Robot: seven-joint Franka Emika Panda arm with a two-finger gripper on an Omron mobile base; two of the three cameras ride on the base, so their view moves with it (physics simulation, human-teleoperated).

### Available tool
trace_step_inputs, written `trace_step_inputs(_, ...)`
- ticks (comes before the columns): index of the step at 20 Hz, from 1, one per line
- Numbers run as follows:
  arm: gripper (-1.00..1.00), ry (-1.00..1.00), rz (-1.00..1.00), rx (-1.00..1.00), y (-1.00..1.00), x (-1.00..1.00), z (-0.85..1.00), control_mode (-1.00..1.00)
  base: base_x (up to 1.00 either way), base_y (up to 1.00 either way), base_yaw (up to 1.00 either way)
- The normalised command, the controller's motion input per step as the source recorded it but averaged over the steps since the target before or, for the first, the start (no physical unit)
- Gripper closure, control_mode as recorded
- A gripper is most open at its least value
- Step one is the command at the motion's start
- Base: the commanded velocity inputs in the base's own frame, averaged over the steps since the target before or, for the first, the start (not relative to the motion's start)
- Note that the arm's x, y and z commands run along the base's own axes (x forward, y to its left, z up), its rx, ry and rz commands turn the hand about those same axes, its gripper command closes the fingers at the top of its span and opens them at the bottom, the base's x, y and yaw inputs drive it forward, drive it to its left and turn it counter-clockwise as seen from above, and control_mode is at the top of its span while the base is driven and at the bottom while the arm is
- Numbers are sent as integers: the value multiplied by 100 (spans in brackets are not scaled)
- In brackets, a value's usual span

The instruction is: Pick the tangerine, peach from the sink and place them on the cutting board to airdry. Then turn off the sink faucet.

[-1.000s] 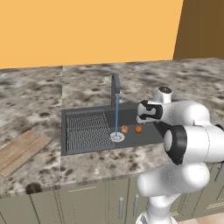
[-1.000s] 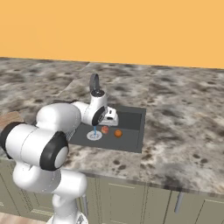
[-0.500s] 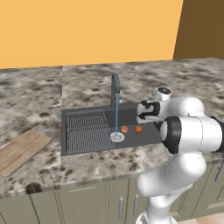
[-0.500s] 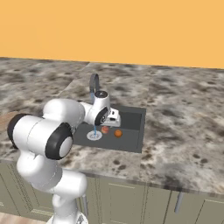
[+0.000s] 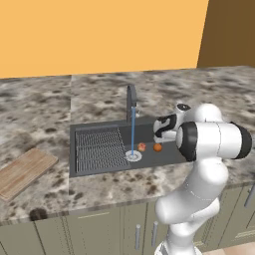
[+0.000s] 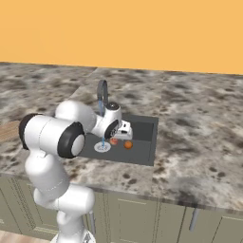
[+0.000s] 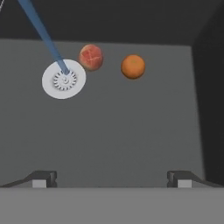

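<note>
— Two fruits, where?
— Both lie on the floor of the sink [image 5: 114,169]: the peach [image 7: 91,57] just beside the drain [image 7: 64,78], the tangerine [image 7: 133,66] near it, apart.
— And the hand?
— My gripper [image 7: 112,178] hovers above the basin, fingers spread wide, holding nothing. Water runs from the sink faucet [image 5: 131,102]; the cutting board [image 5: 22,171] lies on the counter, well apart.

The sink [image 5: 164,154] is dark grey with a ribbed grid and a silver drain [image 7: 64,78]. The tangerine [image 7: 133,66] is plain orange; the peach [image 7: 91,57] reddish-pink, seemingly with paler mottling. The counter [image 5: 40,109] is speckled grey-brown stone, the cutting board [image 5: 22,172] light-brown striped wood.
</note>
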Motion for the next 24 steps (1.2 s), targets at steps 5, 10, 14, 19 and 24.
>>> trace_step_inputs(5,-100,0,0,0,-7,25,-27,-100,0,0,0)
trace_step_inputs(10,-100,0,0,0,-9,27,-27,-100,0,0,0)
trace_step_inputs(14,-100,0,0,0,-6,29,-21,-100,0,0,0)
trace_step_inputs(19,-100,0,0,1,-5,33,-20,-100,0,0,0)
trace_step_inputs(24,-100,0,0,1,-3,35,-24,-100,0,0,0)
